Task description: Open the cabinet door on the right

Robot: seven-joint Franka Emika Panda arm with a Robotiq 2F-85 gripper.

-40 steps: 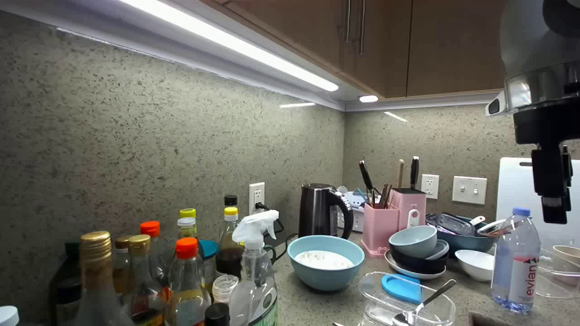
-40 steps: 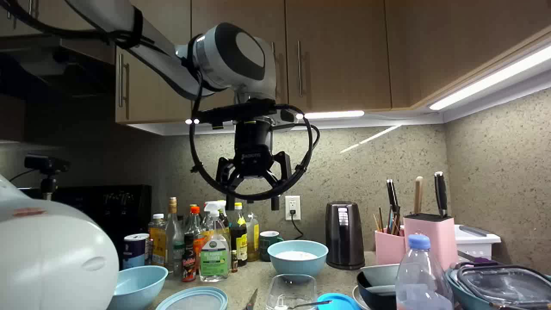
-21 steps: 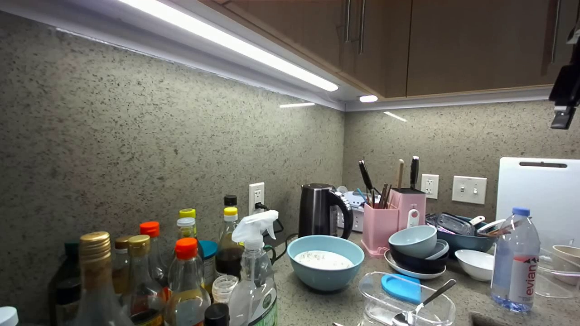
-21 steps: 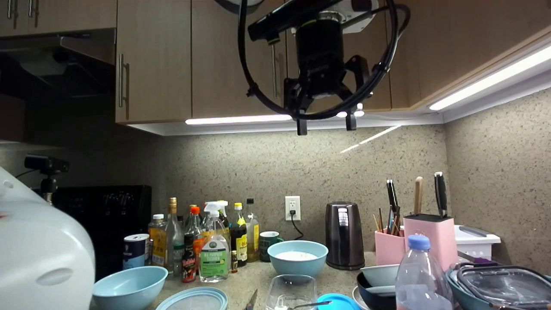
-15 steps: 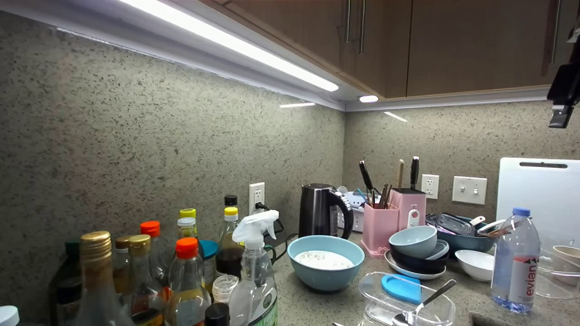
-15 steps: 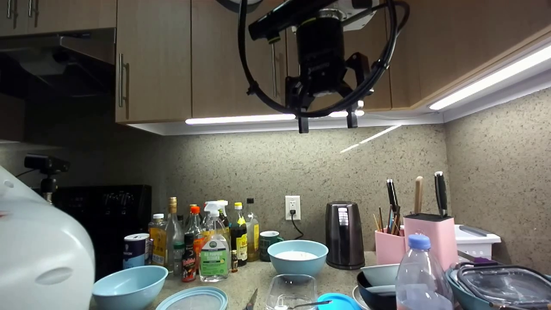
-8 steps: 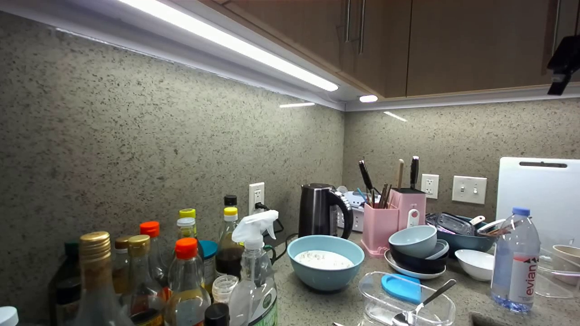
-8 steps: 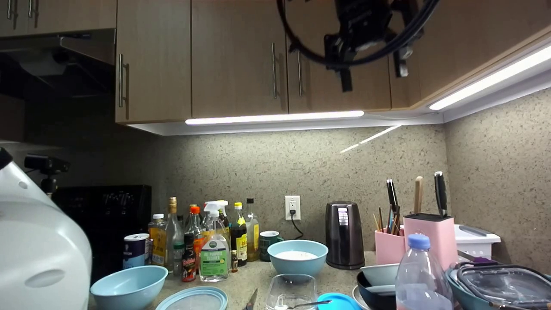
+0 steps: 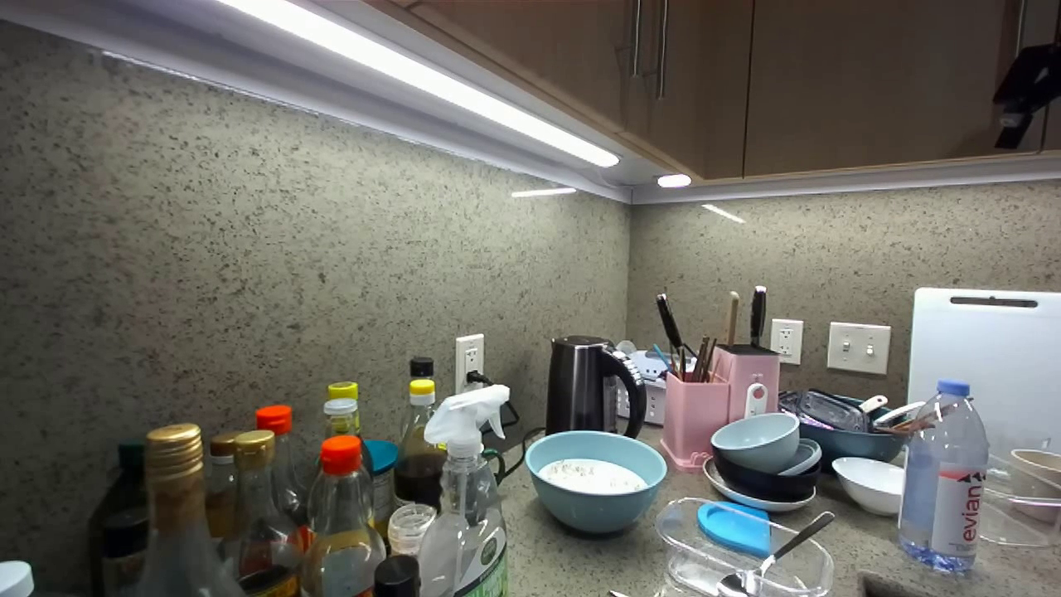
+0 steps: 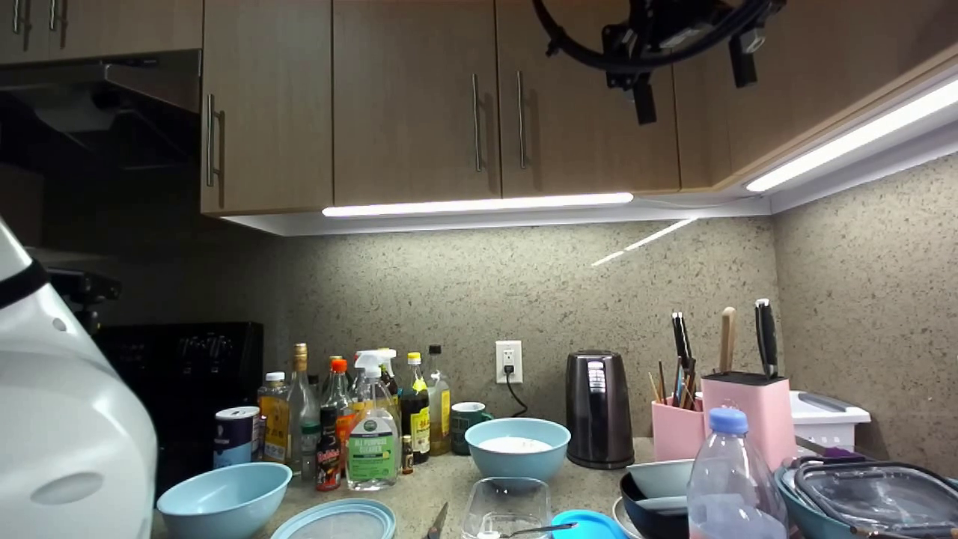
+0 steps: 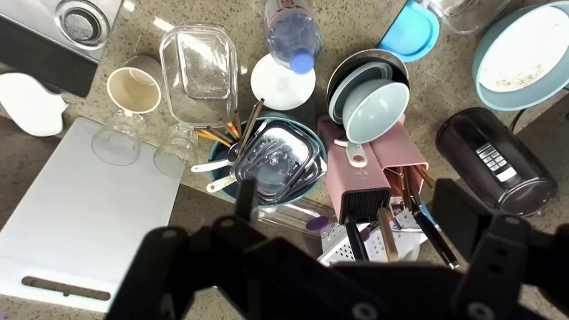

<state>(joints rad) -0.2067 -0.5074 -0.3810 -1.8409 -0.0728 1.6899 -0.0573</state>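
Observation:
The cabinet door is a wide, flat brown panel on the right-hand wall cabinet; it looks shut. Its panel also shows at the right in an exterior view. A thin vertical metal handle stands near its right edge, its lower part hidden behind my gripper. My gripper also shows at the top in an exterior view, tilted, with its fingers wide apart and nothing between them. In the wrist view my gripper is open above the counter, and the door is out of view. My gripper does not touch the handle.
Neighbouring brown doors have two close vertical handles. Below my gripper are a pink knife block with upright knives, a bowl of lids, stacked bowls, a black kettle and a water bottle.
My gripper has risen from above the counter to cabinet height, moving right in an exterior view and tilting. In the last half second it rose slightly further near the handle. The door has not moved.

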